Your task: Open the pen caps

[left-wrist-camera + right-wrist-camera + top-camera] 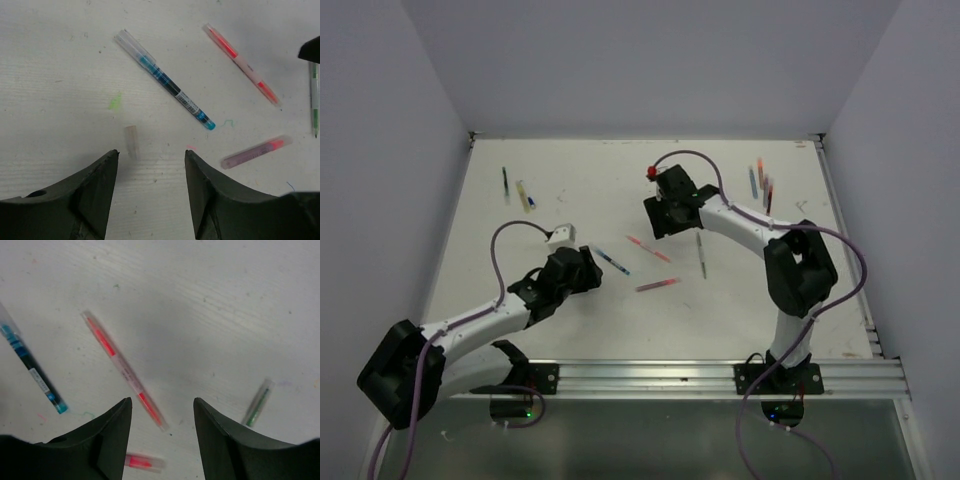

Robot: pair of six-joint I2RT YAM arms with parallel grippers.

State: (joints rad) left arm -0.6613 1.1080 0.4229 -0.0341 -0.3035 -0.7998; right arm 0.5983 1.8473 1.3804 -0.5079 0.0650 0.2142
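Just ahead of the left gripper (151, 155), whose jaws are standing apart and gripping nothing, a loose clear pen cap (131, 141) is lying on the table (60, 100), with a blue pen (165, 85) beyond it (clear at its far end). Under the right gripper (162, 402), likewise spread and empty, a red pen (125, 370) is lying slantwise, with a green pen (258, 402) well to its right.
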